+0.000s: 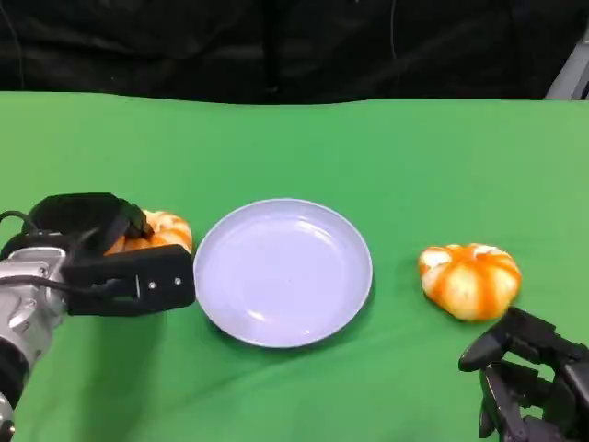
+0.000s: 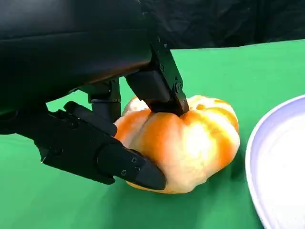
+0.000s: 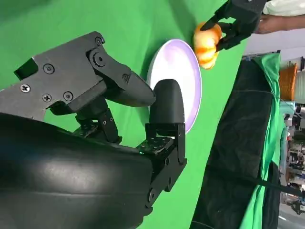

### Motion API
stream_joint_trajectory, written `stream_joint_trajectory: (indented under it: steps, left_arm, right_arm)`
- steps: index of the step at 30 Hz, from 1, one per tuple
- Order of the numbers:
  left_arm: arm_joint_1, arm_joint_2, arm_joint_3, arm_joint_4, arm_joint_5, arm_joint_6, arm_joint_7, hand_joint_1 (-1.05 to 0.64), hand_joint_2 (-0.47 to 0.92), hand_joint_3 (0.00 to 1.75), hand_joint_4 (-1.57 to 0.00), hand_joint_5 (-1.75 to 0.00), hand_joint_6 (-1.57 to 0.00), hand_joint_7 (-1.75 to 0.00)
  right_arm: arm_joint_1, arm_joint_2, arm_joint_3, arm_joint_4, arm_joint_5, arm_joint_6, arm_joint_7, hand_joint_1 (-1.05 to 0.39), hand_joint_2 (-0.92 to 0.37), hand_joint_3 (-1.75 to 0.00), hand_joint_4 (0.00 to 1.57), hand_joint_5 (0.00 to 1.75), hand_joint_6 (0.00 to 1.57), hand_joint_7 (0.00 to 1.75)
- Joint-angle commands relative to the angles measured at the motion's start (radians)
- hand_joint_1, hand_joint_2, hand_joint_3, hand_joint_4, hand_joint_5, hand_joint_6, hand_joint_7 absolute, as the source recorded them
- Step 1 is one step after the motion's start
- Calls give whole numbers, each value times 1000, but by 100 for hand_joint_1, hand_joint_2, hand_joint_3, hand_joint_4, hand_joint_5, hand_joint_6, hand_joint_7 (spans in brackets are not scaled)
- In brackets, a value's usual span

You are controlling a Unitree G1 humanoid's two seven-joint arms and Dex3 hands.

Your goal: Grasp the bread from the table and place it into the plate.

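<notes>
An orange-and-white round bread lies on the green table just left of the pale blue plate. My left hand grips it. In the left wrist view one finger presses on the bread's top and the thumb lies against its lower side, with the plate's rim close beside it. A second, similar bread sits to the right of the plate. My right hand hovers near the table's front edge, just short of that bread, fingers apart and holding nothing.
Green cloth covers the table, with a black backdrop behind its far edge. The right wrist view shows the plate, my left hand on the bread, and a person's arm beyond the table.
</notes>
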State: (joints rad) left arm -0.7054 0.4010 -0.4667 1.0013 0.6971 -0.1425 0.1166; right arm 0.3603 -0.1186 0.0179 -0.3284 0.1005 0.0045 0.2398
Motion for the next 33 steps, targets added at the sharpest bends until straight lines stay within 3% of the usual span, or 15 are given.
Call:
stream_joint_trajectory:
  steps: [1,2,4,6,9,11,14,21,24,25,26,27,29,30,33]
  left_arm:
    - [14,20,16,-14,-11,10,20,-7,92,10,-60,-174,-115,-26]
    - [16,27,22,-30,-11,13,26,-6,92,12,-60,-175,-80,-96]
    - [22,41,31,-68,-7,19,31,-4,92,11,-60,-175,-54,-145]
    - [34,54,38,-113,-5,23,23,-5,92,12,-61,-174,-64,-127]
    - [52,67,49,-174,-8,30,-1,-6,92,14,-61,-175,-58,-139]
    - [64,75,55,-214,-9,38,-18,-6,92,12,-73,-143,-82,-70]
    - [75,78,60,-241,-9,49,-29,-6,92,12,-76,-134,-94,-44]
    - [87,91,69,-311,-10,52,-50,-6,92,12,-76,-133,-97,-37]
    - [106,109,84,-426,-12,47,-82,-7,87,2,-71,-156,-108,-18]
    - [112,109,87,-446,-11,51,-91,-7,89,1,-68,-165,-111,-31]
    - [118,109,90,-462,-10,55,-98,-6,90,0,-66,-171,-96,-72]
    - [122,108,93,-473,-8,59,-104,-6,90,0,-66,-173,-88,-91]
    - [127,108,97,-484,-6,64,-111,-6,90,0,-65,-174,-81,-107]
    - [136,106,95,-517,-8,66,-129,-6,90,0,-66,-172,-81,-103]
    - [153,103,96,-575,-8,75,-162,-6,89,0,-71,-163,-109,-38]
  right_arm:
    - [2,-3,0,-6,0,3,-8,-8,-71,-99,73,175,61,162]
    - [4,-4,1,-10,-2,5,-9,-8,-71,-99,73,175,62,162]
    - [5,-6,1,-12,-3,5,-8,-8,-71,-99,73,175,62,163]
    - [6,-7,0,-11,0,5,-7,-8,-71,-99,73,175,62,163]
    - [6,-8,-2,-7,3,3,-6,-8,-71,-99,73,175,62,163]
    - [6,-9,-3,-3,1,-2,-5,-8,-71,-99,73,175,62,162]
    - [6,-10,-3,-2,1,-4,-5,-8,-71,-99,73,175,62,162]
    - [5,-9,-2,-2,1,-4,-5,-9,-71,-98,73,175,62,162]
    - [4,-8,-1,-3,1,-4,-5,-9,-71,-98,73,175,62,162]
    - [4,-9,-1,-3,2,-4,-4,-9,-71,-98,73,175,62,162]
    - [4,-9,-2,-3,3,-4,-4,-9,-71,-98,73,175,62,161]
    - [4,-9,-2,-3,3,-5,-3,-9,-71,-98,74,175,62,161]
    - [4,-9,-2,-3,3,-5,-3,-9,-71,-98,74,175,62,161]
    - [5,-9,-1,-9,0,2,-7,-9,-71,-98,74,175,62,161]
    - [7,-9,1,-18,-5,12,-12,-9,-71,-98,74,175,63,162]
